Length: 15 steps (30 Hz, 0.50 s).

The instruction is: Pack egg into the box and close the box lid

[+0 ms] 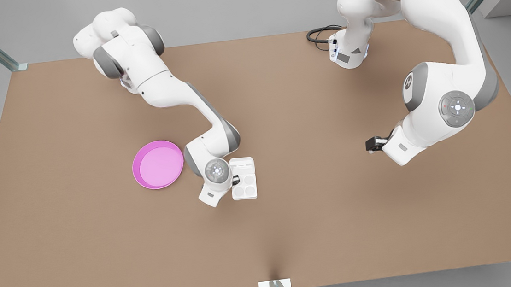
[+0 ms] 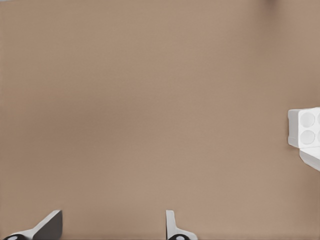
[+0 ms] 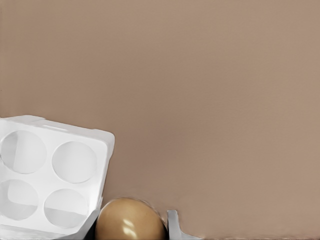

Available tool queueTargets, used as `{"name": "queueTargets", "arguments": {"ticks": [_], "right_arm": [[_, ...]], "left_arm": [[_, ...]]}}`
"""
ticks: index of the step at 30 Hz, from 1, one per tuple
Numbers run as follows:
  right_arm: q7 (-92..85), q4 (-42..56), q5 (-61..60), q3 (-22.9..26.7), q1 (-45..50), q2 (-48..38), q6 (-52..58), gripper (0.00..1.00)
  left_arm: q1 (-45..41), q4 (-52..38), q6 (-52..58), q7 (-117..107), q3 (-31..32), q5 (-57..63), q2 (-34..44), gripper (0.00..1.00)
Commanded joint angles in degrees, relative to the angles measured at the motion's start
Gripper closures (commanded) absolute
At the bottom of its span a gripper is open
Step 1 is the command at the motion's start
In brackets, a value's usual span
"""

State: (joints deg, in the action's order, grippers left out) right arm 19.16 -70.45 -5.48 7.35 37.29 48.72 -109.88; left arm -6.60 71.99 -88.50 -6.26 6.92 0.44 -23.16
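The tan egg [image 3: 130, 220] is held between the fingers of my right gripper [image 3: 134, 224], which is shut on it. This gripper hangs just beside the white box [image 3: 55, 175], whose four round cups stand open. In the front view the right gripper [image 1: 234, 180] sits at the box's [image 1: 244, 187] edge on the front view's left, and the box lid [image 1: 242, 165] lies flat, folded open behind the cups. My left gripper [image 1: 373, 144] waits over bare table far to the front view's right. Its fingers [image 2: 50, 225] are open and hold nothing, with the box [image 2: 305, 127] far off.
A round pink plate [image 1: 158, 164] lies on the brown table [image 1: 318, 230] just to the front view's left of the right arm's wrist. A black cable [image 1: 320, 34] loops at the far edge near the other arm's base.
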Motion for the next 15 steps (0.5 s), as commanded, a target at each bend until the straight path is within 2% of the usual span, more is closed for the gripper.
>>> {"name": "queueTargets", "arguments": {"ticks": [1, 10, 11, 15], "right_arm": [[9.9, 0.1, -1.8, 0.1, 0.4, 0.0, 4.5, 0.49], [16.3, 3.3, -5.4, 0.4, 4.6, 3.0, 4.1, 0.48], [15.8, 3.4, -5.3, 0.3, 4.6, 3.0, 4.1, 0.0], [15.8, 3.4, -5.4, 0.0, 4.5, 3.0, 5.0, 0.0]], "left_arm": [[0.0, 0.0, 0.3, -0.8, 0.0, 0.1, 0.0, 0.0], [-0.1, -0.1, -0.6, -0.5, 0.0, 2.2, -0.4, 0.0], [-0.1, -0.1, -0.6, -0.5, -0.1, 2.2, -0.4, 0.0], [-0.2, -0.2, -0.6, -0.5, 0.0, 2.2, -0.6, 0.0]]}}
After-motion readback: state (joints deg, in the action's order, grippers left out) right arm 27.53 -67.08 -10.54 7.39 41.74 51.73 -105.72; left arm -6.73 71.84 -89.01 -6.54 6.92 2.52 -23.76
